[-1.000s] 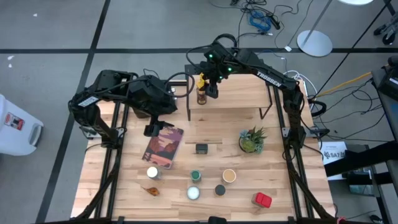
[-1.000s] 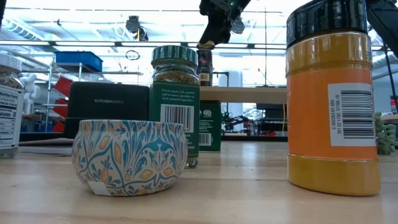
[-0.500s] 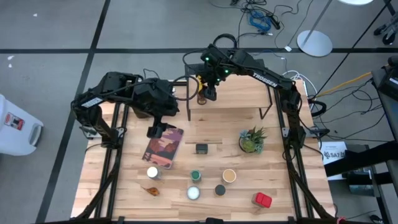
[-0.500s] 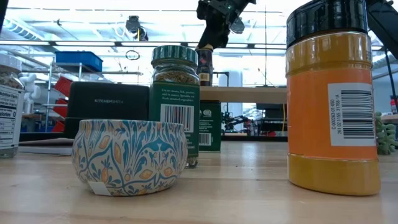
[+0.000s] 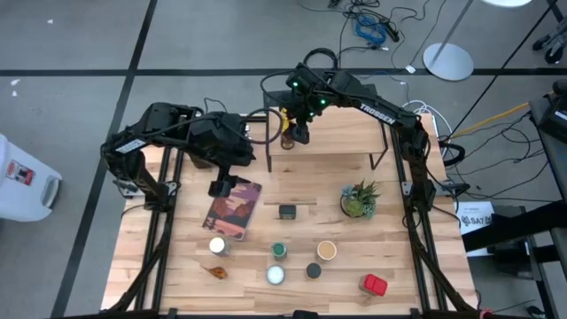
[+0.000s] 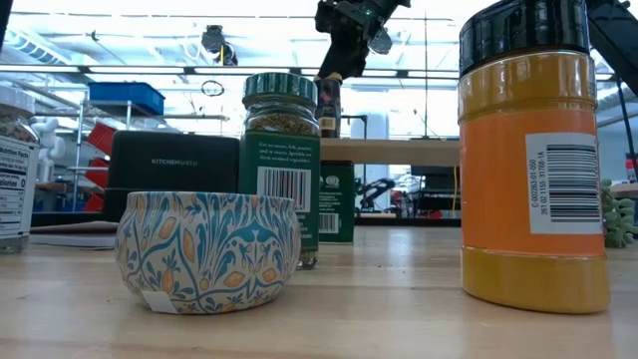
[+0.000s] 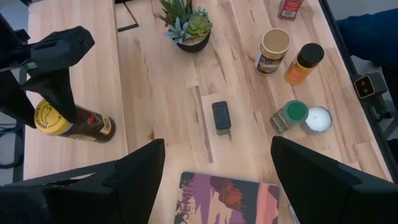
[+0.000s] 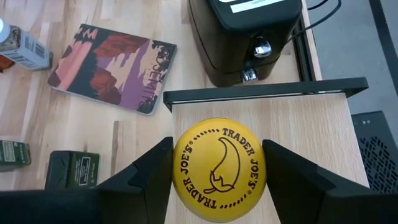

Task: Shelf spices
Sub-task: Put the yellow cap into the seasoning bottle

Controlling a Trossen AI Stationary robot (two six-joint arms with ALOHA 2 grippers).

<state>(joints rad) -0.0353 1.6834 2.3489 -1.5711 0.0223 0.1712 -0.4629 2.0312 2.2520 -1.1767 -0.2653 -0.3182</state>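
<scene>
A: Where's the jar (image 8: 219,169)?

B: Between my right gripper (image 8: 217,167) jaws, upright on the shelf (image 8: 298,124), yellow lid up, long axis vertical. The jaws pinch its sides just under the lid, I judge so it stays plumb while I set it down.

A: And the left gripper (image 7: 217,168)?

B: Spread wide, empty, hanging over the book (image 7: 230,200), the other spices (image 7: 297,113) ahead of it

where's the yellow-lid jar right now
In the high view, the yellow-lid jar stands on the shelf's left end, between the right claw's fingers.

Pale wood shelf (image 8: 261,121), glossy yellow jar lid (image 8: 219,164), matt black toaster (image 8: 249,31)
</scene>
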